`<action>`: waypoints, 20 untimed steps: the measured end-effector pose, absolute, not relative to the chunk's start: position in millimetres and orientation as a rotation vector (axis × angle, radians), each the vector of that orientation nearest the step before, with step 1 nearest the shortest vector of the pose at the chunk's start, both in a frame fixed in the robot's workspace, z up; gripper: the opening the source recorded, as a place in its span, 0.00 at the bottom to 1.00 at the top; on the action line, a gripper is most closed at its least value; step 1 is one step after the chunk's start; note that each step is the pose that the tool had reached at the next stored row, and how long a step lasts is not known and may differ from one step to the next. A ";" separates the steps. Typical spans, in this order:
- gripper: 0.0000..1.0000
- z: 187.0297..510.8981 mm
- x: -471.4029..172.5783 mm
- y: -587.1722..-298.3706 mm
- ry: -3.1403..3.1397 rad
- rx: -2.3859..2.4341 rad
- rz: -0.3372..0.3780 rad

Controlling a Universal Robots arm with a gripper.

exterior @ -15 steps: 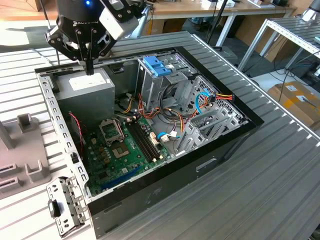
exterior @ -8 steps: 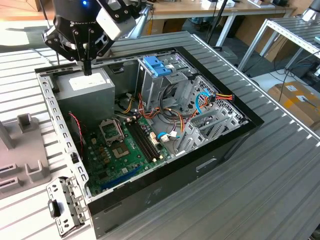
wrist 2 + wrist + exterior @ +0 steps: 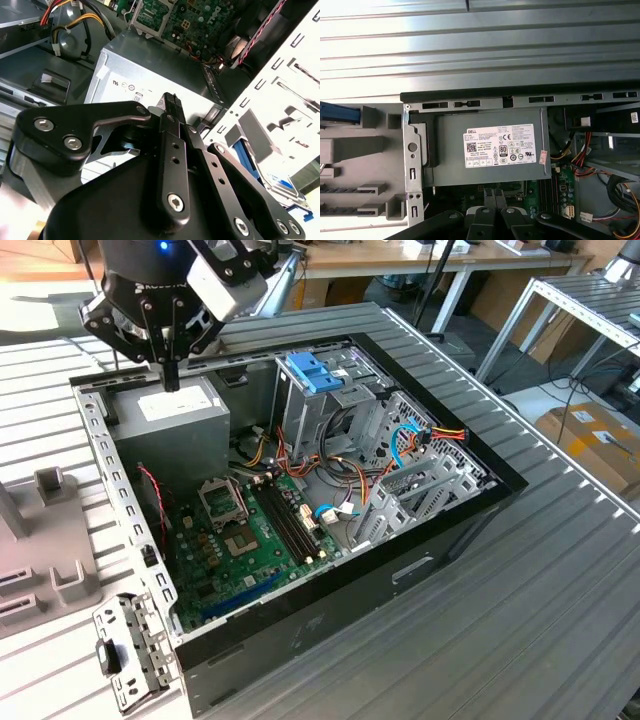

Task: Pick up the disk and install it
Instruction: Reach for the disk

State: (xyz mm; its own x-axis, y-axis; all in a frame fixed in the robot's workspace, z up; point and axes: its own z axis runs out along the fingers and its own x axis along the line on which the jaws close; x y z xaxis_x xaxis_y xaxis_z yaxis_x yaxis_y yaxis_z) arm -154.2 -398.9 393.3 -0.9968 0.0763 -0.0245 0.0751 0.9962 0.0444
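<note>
The gripper (image 3: 172, 378) hangs over the far corner of the open computer case (image 3: 400, 570), right above the power supply (image 3: 165, 415). Its dark fingers are pressed together into a single tip, and there's nothing between them. In the first wrist view the two fingertips (image 3: 490, 199) sit side by side, clenched and empty, just over the edge of the power supply's grey lid, with its white label (image 3: 500, 145) close by.

And the disk? In the first wrist view a bright blue edge of it (image 3: 337, 114) pokes in at the border of the picture. It's outside the case, lying on the grey fixture (image 3: 375, 145) beyond the perforated side wall. It's apart from the gripper, and nothing is touching it.

Inside the case, in the exterior view, the green motherboard (image 3: 240, 540) lies flat on the floor. A paler blue bracket (image 3: 315, 370) sits on top of the drive cage, and red, yellow and orange cables (image 3: 445, 433) loop around on the exterior view's right. The whole case rests on a ribbed metal table (image 3: 560, 590).
</note>
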 end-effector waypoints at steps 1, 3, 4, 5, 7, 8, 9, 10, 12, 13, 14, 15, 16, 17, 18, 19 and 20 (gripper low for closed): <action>0.11 393.3 -154.7 -398.9 3.112 0.118 0.068; 0.11 393.3 -155.7 -398.9 3.112 0.118 0.068; 0.11 393.3 -156.1 -398.9 3.113 0.118 0.068; 0.11 393.3 -156.4 -398.9 3.112 0.118 0.068; 0.11 393.3 -157.5 -398.9 3.112 0.118 0.068; 0.11 393.3 -158.0 -398.9 3.113 0.118 0.068; 0.11 393.3 -158.8 -398.9 3.112 0.118 0.068; 0.11 393.3 -159.8 -398.9 3.112 0.118 0.068; 0.11 393.3 -160.8 -398.9 3.112 0.118 0.068; 0.11 393.3 -162.1 -398.9 3.112 0.118 0.068; 0.11 393.3 -162.7 -398.9 3.112 0.118 0.068; 0.11 393.3 -163.1 -398.9 3.112 0.118 0.068; 0.11 393.3 -164.0 -398.9 3.113 0.118 0.068; 0.11 393.3 -164.7 -398.9 3.113 0.118 0.068; 0.11 393.3 -165.4 -398.9 3.112 0.118 0.068; 0.11 393.3 -166.0 -398.9 3.112 0.118 0.068; 0.11 393.3 -167.0 -398.9 3.112 0.118 0.068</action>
